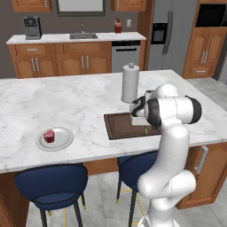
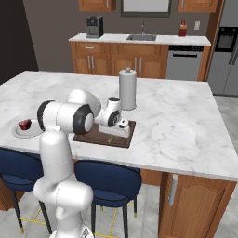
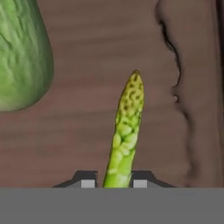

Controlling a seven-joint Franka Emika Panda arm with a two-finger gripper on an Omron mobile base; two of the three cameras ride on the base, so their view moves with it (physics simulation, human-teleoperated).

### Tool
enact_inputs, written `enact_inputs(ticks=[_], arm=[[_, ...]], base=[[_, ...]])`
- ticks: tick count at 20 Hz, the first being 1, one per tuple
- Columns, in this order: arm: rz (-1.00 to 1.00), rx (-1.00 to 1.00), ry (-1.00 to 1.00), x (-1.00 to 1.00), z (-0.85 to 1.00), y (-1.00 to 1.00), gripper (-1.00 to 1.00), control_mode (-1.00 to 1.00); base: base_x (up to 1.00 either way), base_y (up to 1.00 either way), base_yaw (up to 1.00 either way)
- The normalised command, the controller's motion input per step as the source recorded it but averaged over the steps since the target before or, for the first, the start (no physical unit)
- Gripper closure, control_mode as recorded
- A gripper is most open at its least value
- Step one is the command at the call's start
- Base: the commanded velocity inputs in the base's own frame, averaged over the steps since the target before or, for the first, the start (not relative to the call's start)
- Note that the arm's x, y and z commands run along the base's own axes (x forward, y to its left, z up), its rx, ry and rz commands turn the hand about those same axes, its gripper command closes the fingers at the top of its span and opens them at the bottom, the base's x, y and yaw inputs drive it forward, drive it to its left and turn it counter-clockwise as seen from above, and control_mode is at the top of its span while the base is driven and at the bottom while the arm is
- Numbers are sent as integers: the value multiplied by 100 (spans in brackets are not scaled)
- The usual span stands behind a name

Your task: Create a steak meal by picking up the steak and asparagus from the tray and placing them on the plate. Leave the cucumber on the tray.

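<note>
Gripper (image 3: pixel 113 183) low over tray (image 3: pixel 87 52), fingers closed on asparagus (image 3: pixel 124 131). Cucumber (image 3: pixel 22 52) lies just left. Steak (image 1: pixel 48 135) on plate (image 1: pixel 62 142).

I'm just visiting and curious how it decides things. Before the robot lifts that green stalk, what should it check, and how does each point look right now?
1. Steak already on the plate: ok.
2. Asparagus lined up between the fingertips of the claw: ok.
3. Claw closed firmly on the asparagus: cannot tell; the tips flank it, but contact is hidden at the picture's edge.
4. Cucumber apart from the stalk, so it should stay on the tray: ok.
5. Paper towel roll standing behind the tray, off the likely path to the plate: ok.
</note>
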Motion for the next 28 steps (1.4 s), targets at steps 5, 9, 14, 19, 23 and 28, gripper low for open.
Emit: enact_inputs(ticks=[5,9,14,19,23,28], arm=[[0,1,0,0,32,9,100,-100],[0,1,0,0,82,12,100,-100],[0,4,1,-19,90,23,100,-100],[0,11,6,-59,70,47,100,-100],[0,11,9,-69,34,61,100,-100],[0,4,8,-53,19,87,100,-100]], base=[[0,0,0],[0,0,0],[0,0,0],[0,0,0],[0,0,0],[0,0,0]])
